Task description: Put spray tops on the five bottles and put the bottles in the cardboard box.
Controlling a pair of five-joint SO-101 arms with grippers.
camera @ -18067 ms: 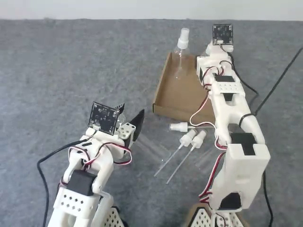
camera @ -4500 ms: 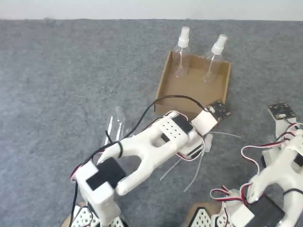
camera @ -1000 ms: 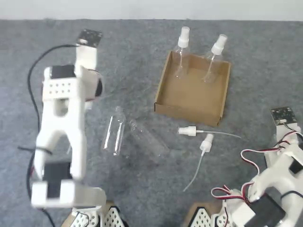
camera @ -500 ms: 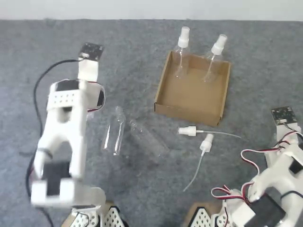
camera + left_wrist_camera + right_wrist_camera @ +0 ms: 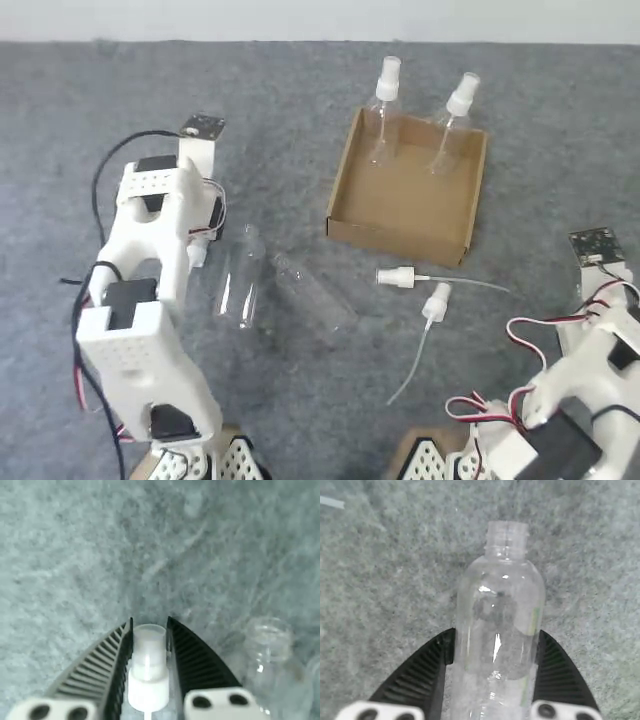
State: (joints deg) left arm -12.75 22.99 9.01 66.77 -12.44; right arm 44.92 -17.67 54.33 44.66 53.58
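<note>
The surface (image 5: pixel 120 100) was seen to be grey and carpet-like, with a flecked, felted texture throughout. Along its far edge, a pale strip of wall (image 5: pixel 300 18) was shown.

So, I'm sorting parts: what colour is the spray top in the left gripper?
White spray top, clearest in the left wrist view.
</note>
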